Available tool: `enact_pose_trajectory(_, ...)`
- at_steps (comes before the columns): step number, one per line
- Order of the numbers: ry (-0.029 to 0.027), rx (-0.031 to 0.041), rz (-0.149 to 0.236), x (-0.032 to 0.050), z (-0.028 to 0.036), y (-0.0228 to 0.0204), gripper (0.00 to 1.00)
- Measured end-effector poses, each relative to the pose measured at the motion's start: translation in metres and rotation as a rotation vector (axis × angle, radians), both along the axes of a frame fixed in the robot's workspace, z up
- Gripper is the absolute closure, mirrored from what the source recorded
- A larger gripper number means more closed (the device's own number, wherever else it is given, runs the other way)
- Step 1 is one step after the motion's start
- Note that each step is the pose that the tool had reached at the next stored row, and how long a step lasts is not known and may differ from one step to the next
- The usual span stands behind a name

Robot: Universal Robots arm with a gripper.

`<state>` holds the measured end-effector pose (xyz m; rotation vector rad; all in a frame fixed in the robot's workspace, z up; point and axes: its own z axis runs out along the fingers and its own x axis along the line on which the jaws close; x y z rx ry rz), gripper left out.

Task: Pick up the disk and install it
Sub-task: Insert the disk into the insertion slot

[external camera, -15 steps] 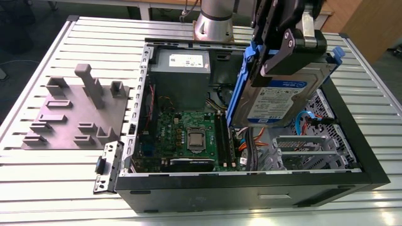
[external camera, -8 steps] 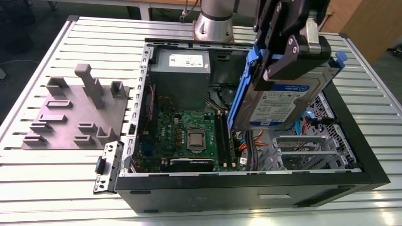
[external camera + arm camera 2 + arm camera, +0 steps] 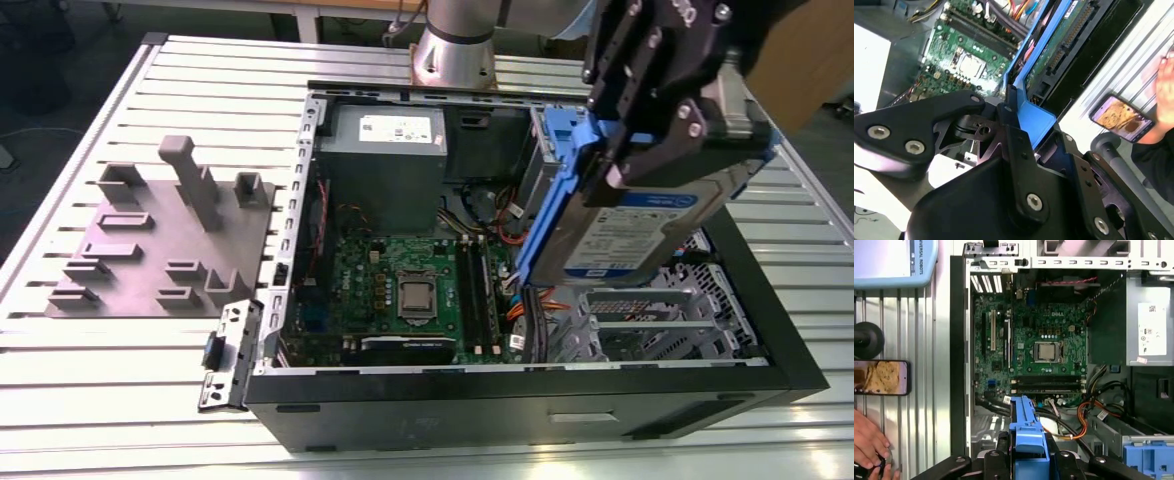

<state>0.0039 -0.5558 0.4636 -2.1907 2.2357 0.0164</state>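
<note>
On the desk [image 3: 120, 400] we see 1 grey fixture plate [image 3: 147, 250] at the exterior view's left, then the open computer case [image 3: 534, 400]. Further right, the pincer [image 3: 654, 150] grips the disk [image 3: 627, 235], held tilted above the case's drive bay [image 3: 641, 320].
</note>
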Motion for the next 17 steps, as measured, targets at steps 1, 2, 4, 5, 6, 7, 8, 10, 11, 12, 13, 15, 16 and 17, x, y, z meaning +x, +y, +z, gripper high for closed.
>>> enact_pose_trajectory(1, 0.0001, -0.0001, 0.0, 0.0032, -0.0003, -0.0012, 0.63)
enact_pose_trajectory(2, 0.0002, 0.0001, 0.0, 0.0057, -0.0006, -0.0027, 0.63)
enact_pose_trajectory(4, 0.0003, -0.0001, 0.0, 0.0096, -0.0011, -0.0055, 0.63)
enact_pose_trajectory(5, 0.0003, -0.0001, 0.0, 0.0116, -0.0014, -0.0065, 0.63)
enact_pose_trajectory(6, 0.0004, -0.0001, 0.0, 0.0139, -0.0018, -0.0074, 0.63)
enact_pose_trajectory(7, 0.0007, -0.0001, 0.0, 0.0162, -0.0023, -0.0083, 0.63)
enact_pose_trajectory(8, 0.0009, -0.0002, 0.0, 0.0184, -0.0029, -0.009, 0.63)
enact_pose_trajectory(10, 0.0013, 0.0002, 0.0, 0.0228, -0.0047, -0.0099, 0.63)
enact_pose_trajectory(11, 0.002, -0.0001, 0.0, 0.0253, -0.0053, -0.0103, 0.63)
enact_pose_trajectory(12, 0.0027, 0.0, 0.0, 0.028, -0.0061, -0.0106, 0.63)
enact_pose_trajectory(13, 0.0035, 0.0, 0.0, 0.0305, -0.0068, -0.0107, 0.63)
enact_pose_trajectory(15, 0.0047, -0.0001, 0.0, 0.0352, -0.0081, -0.0108, 0.63)
enact_pose_trajectory(16, 0.005, -0.0001, 0.0, 0.0374, -0.0088, -0.0108, 0.63)
enact_pose_trajectory(17, 0.0053, -0.0001, 0.0, 0.0397, -0.0095, -0.0108, 0.63)
